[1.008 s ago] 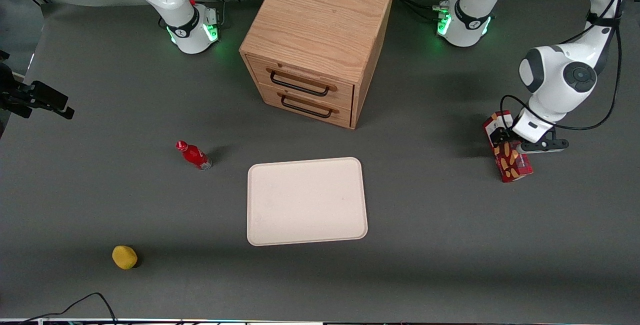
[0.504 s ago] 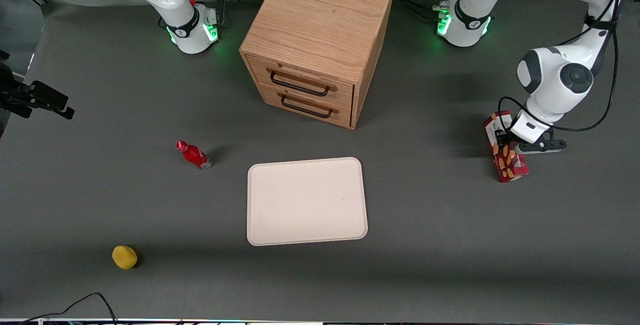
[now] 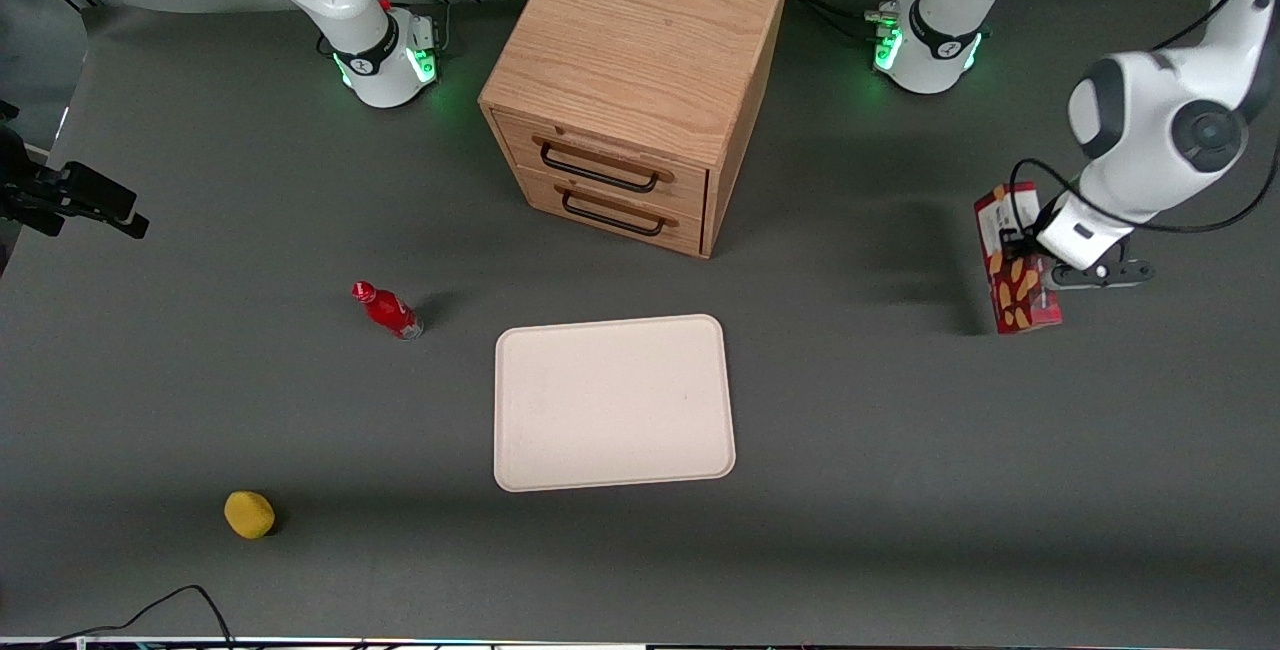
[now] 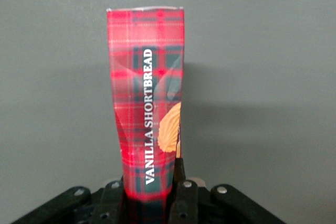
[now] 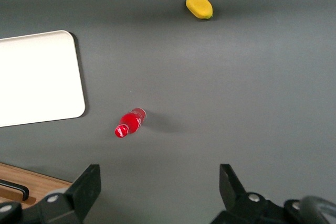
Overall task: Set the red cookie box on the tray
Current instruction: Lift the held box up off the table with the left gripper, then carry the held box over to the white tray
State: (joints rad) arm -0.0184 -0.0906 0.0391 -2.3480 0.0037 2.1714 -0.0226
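Observation:
The red cookie box (image 3: 1016, 260) hangs in the air toward the working arm's end of the table, held near one end. My left gripper (image 3: 1030, 248) is shut on it. In the left wrist view the tartan carton (image 4: 148, 98) reads "VANILLA SHORTBREAD" and stands out from between the black fingers (image 4: 181, 192), with bare grey table below it. The tray (image 3: 613, 402) lies flat on the table in front of the wooden drawer cabinet, well apart from the box and with nothing on it. The parked arm's camera also catches one end of the tray (image 5: 37, 80).
A wooden two-drawer cabinet (image 3: 637, 80) stands at the table's middle, farther from the front camera than the tray. A small red bottle (image 3: 387, 310) lies beside the tray toward the parked arm's end. A yellow lemon-like object (image 3: 249, 514) sits near the front edge.
My left gripper has risen with the red cookie box, lifting it off the table; the box now hangs straighter and its shadow has separated from it.

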